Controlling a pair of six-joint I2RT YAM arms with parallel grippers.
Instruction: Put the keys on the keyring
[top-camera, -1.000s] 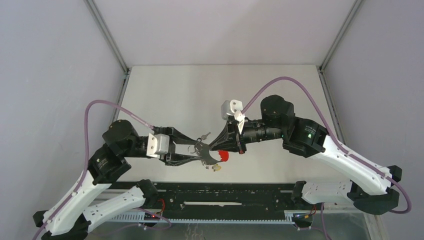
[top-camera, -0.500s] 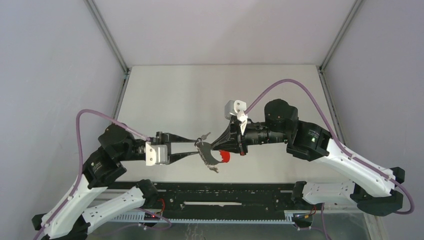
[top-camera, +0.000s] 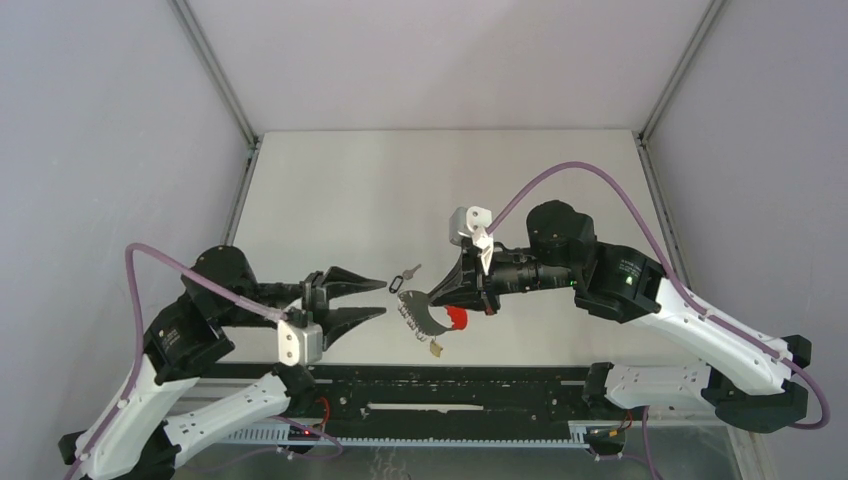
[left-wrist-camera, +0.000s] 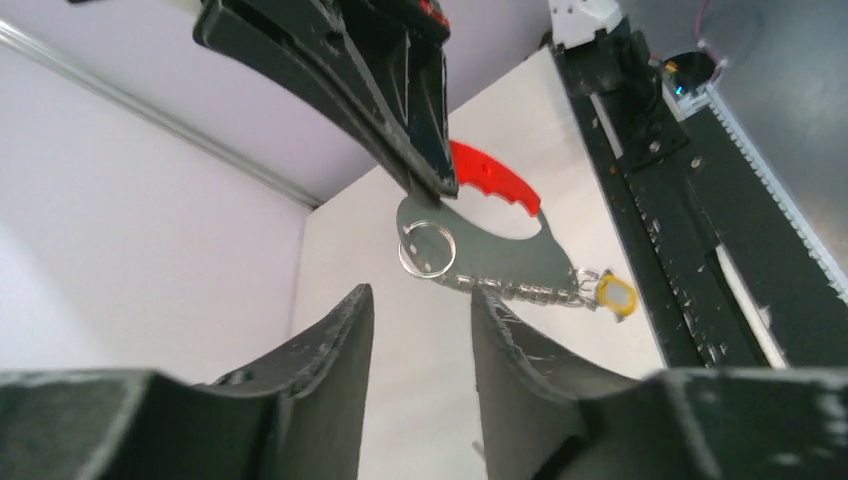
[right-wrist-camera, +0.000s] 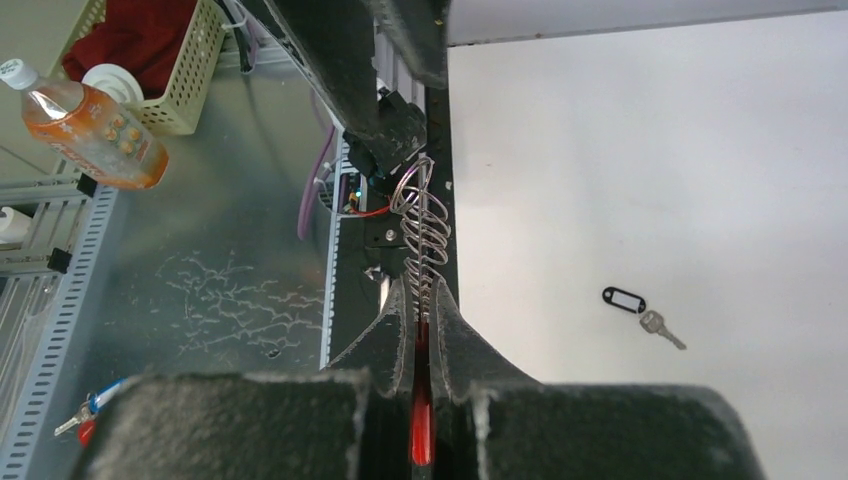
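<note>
My right gripper (top-camera: 437, 296) is shut on the keyring (top-camera: 428, 312), a grey curved plate with a red grip (left-wrist-camera: 488, 180) and a row of silver wire rings (right-wrist-camera: 421, 222). It holds the keyring above the table. The yellow-tagged key (top-camera: 435, 348) hangs from the rings' end (left-wrist-camera: 614, 297). The black-tagged key (top-camera: 404, 277) lies loose on the table, and the right wrist view shows it (right-wrist-camera: 637, 306) apart from the keyring. My left gripper (top-camera: 383, 298) is open and holds nothing. It stands a short way left of the keyring, its fingertips (left-wrist-camera: 363, 296) just short of the rings.
The black base rail (top-camera: 450, 385) runs along the table's near edge, below the hanging key. Grey walls close the table at left, right and back. In the right wrist view, a bottle of orange liquid (right-wrist-camera: 85, 115) and a basket (right-wrist-camera: 150, 70) sit off the table.
My left gripper has pulled back to the left, away from the keyring, and its jaws have narrowed. The keyring stays in the right gripper, with the yellow-tagged key dangling below it.
</note>
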